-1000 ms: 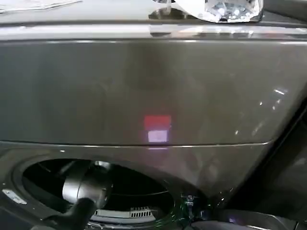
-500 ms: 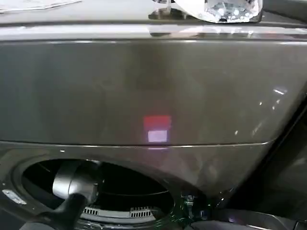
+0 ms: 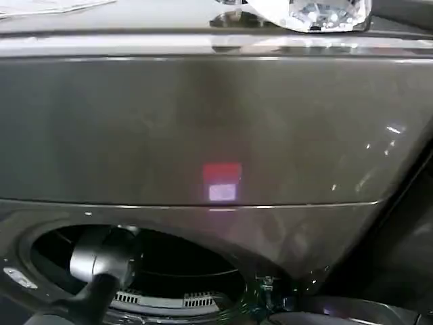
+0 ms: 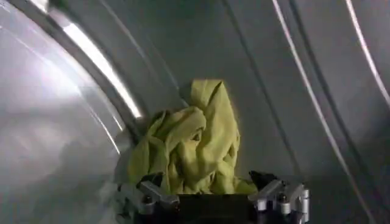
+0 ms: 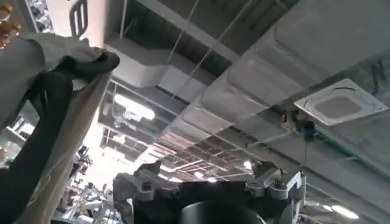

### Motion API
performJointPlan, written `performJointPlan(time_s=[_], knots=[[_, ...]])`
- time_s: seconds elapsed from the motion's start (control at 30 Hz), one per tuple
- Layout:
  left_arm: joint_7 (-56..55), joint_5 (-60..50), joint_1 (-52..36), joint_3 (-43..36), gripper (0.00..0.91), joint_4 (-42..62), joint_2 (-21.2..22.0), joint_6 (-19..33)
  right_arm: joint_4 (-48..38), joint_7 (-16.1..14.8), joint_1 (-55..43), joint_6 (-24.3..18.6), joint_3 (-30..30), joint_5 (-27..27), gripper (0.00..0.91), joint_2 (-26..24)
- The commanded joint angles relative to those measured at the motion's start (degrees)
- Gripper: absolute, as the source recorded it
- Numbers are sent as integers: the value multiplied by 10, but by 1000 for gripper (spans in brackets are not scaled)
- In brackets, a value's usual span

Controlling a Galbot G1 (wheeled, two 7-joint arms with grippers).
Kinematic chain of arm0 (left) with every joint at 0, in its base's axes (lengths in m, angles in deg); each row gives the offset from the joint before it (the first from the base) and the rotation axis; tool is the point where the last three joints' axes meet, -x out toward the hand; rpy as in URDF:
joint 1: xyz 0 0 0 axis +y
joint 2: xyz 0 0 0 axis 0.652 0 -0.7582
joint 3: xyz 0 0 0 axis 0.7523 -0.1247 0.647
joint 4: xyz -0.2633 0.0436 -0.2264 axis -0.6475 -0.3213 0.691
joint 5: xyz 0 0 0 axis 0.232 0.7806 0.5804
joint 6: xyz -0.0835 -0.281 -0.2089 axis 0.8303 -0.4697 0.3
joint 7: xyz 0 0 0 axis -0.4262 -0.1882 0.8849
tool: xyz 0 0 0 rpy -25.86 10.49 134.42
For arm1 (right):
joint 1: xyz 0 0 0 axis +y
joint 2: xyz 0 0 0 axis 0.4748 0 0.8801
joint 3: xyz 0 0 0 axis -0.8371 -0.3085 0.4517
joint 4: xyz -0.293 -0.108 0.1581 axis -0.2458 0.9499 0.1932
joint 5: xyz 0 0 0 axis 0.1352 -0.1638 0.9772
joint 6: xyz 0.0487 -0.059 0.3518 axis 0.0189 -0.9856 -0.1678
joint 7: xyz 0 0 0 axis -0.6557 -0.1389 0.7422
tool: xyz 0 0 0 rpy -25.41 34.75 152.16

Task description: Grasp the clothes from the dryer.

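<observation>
The dryer shows its dark bronze-grey front, with the round porthole at lower left. My left arm reaches through that opening. Inside the metal drum the clothes lie as a small yellow-green wrinkled bundle against the curved wall. My left gripper is open, one finger on each side of the bundle's near edge, with the cloth just ahead of the jaws. My right gripper points up at the ceiling, open and holding nothing.
A clear shiny object sits on the dryer's top at the back right. The door's rim shows at the lower right of the porthole. Grey draped cloth hangs beside the right wrist, under ceiling ducts.
My left arm has shifted a little to the left inside the porthole. The rest of the head view is unchanged.
</observation>
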Motion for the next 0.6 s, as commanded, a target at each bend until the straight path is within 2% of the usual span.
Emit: performJointPlan(time_s=[0.03, 0.17, 0.43, 0.6], knots=[[-58, -33, 7, 11, 907, 4, -10, -7, 0, 1, -10, 0, -13, -14, 907, -12], [-76, -40, 8, 30, 907, 6, -13, -4, -4, 0, -9, -5, -16, -14, 907, -13], [-109, -30, 10, 29, 907, 4, -9, 58, -1, 0, -13, -6, -24, -15, 907, -13], [-133, -17, 9, 26, 907, 9, -9, 71, -5, 0, -12, -9, -24, -16, 907, -12]])
